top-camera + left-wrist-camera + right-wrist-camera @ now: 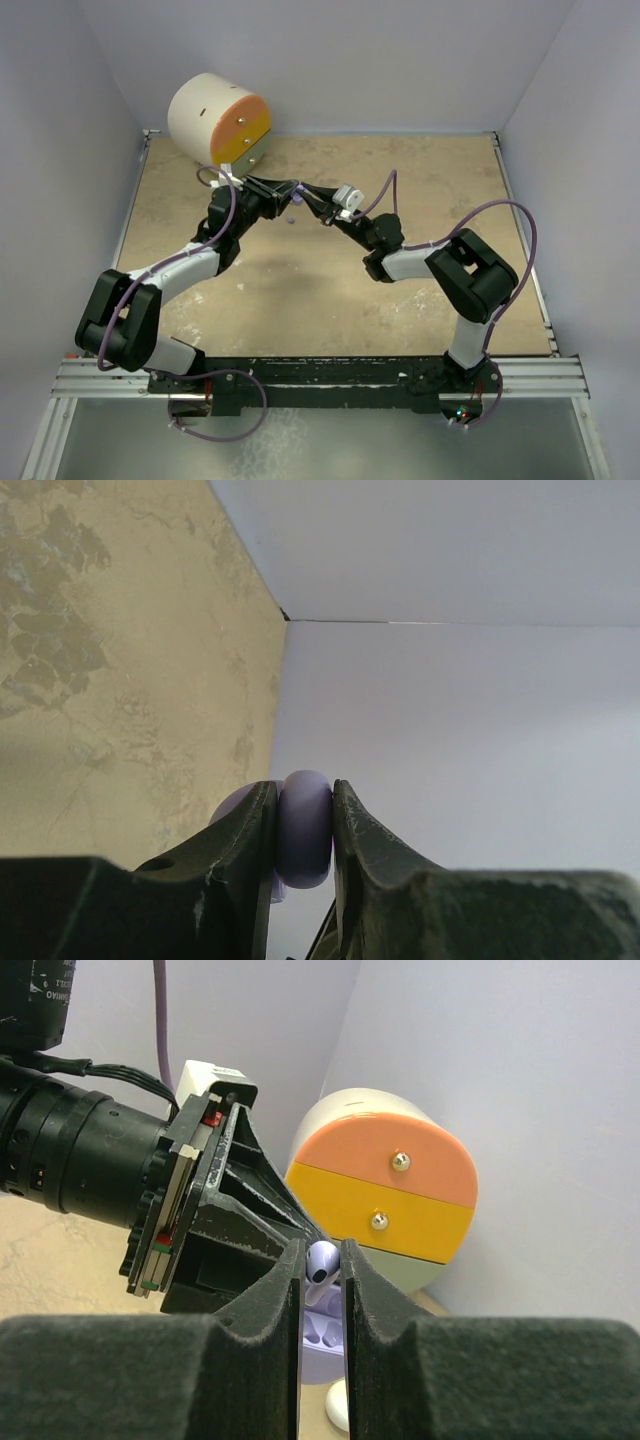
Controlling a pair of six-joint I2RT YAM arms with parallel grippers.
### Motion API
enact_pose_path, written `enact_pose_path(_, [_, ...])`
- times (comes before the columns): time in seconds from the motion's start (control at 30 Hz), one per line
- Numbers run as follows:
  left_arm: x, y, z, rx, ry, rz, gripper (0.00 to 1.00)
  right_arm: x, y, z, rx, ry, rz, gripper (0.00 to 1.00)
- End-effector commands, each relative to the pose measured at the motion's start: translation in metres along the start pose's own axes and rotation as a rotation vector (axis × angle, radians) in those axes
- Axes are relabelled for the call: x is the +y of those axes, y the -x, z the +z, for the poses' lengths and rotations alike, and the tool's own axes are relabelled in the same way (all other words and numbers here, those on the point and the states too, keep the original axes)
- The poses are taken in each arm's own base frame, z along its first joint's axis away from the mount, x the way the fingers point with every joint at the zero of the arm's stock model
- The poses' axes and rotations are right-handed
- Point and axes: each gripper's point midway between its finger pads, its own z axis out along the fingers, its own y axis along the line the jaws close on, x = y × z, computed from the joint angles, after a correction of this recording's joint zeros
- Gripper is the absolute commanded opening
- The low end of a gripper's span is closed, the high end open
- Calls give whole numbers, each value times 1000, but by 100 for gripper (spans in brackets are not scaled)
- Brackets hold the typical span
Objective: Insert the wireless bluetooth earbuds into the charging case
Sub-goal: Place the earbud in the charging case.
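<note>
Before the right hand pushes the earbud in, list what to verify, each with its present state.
1. Left hand shut on the lilac charging case: ok.
2. Right hand shut on the earbud: ok.
3. Both hands meet tip to tip above the table: ok.
4. Case open, sockets showing below the earbud: ok.
5. Earbud lined up with a socket: cannot tell.
6. Earbud seated in the case: not ok.

One pale earbud [322,1263] stands upright, pinched in the right gripper [322,1248], just in front of the orange-yellow drum [385,1200]. The lilac charging case [318,1338] is open directly under it. A tiny purple earbud [288,220] lies loose, farther from the drum.
</note>
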Motion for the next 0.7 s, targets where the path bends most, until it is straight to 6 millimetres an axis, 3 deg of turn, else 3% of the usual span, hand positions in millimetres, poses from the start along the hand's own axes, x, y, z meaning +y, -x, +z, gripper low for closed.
enact_pose_path(0.0, [-50,5,-5,-21,-122,40,0,-20,105,1,-375,-69,-116,14])
enact_pose_path(0.67, [-58,3,-12,-13,-140,53,0,-22,96,3,-356,-74,-110,13])
